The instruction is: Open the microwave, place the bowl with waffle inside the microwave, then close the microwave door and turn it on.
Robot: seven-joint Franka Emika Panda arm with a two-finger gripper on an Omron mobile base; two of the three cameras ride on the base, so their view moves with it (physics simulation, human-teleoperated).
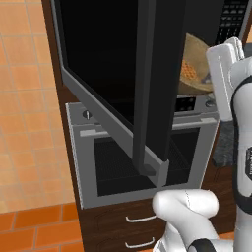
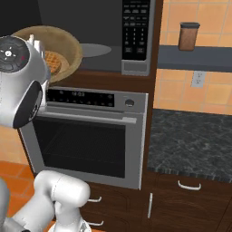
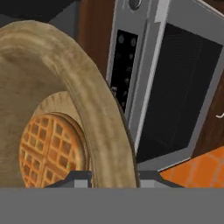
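- Wood-like and tan, the bowl (image 2: 50,50) is a round, shallow dish with a thick rolled rim; it looks stiff and light, so it should keep its shape under a pinch.
- Its golden waffle (image 3: 49,151) lies loose on the bowl's floor and could slide toward the lower side, since the bowl rides tilted rather than level.
- Bowl and waffle sit at the mouth of the microwave (image 2: 108,31), at the left part of the opening and above the front edge of the oven (image 2: 86,136); whether the bowl touches the microwave floor cannot be told.
- At the bottom of the hand view, the gripper (image 3: 109,178) shows one dark tip on each side of the rim, so the fingers appear clamped on the bowl's wall, partway closed.
- That rim is the sensible place to hold: thick and easy to straddle, though a one-sided grip lets the bowl sag.
- Swung wide to the left in the left base view, the microwave door (image 1: 118,74) leaves the opening free.
- The keypad (image 2: 134,29) runs down the microwave's right edge, untouched so far by the look of it.
- Judged from this, the bowl is partway in and needs levelling as it is set down.
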